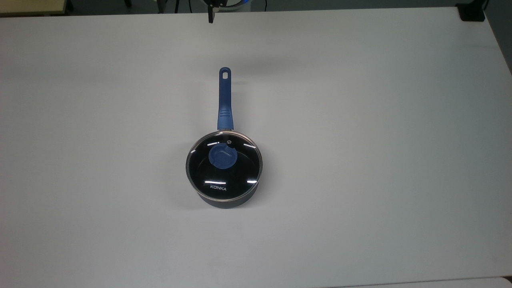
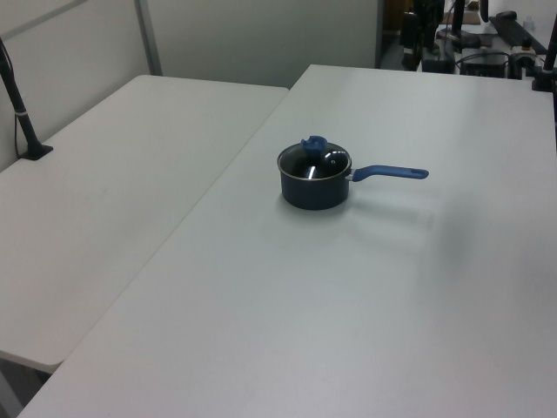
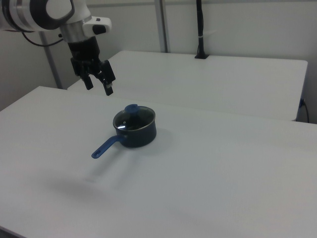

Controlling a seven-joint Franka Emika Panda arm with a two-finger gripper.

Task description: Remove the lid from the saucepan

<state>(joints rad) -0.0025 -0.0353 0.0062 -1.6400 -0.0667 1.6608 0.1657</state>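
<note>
1. A small, deep, round saucepan (image 1: 226,198), dark grey outside and black inside, stands near the middle of a wide white table (image 1: 380,160), well away from every edge.
2. A round, clear glass lid (image 1: 224,162) with a thin metal rim sits flat on the saucepan, closing it; its round blue knob (image 1: 222,156) is at the centre.
3. The table surface around the saucepan is bare. In the left view a second white table (image 2: 113,200) butts against the first along one long edge, and a black post (image 2: 22,113) stands clamped at its far corner.
4. The saucepan's long, straight blue handle (image 1: 224,100), ending in a hole, sets the long axis. In the top view it points straight toward the table's upper edge; in the left view it points to the left view's right, and in the right view toward the lower left.
5. White lettering on the glass reads "KONKA" (image 1: 218,187), on the side of the lid opposite the handle.
6. In the right view the robot's black two-finger gripper (image 3: 99,85) hangs in the air above the table's far-left part, apart from the saucepan; its fingers are spread and grasp nothing.
</note>
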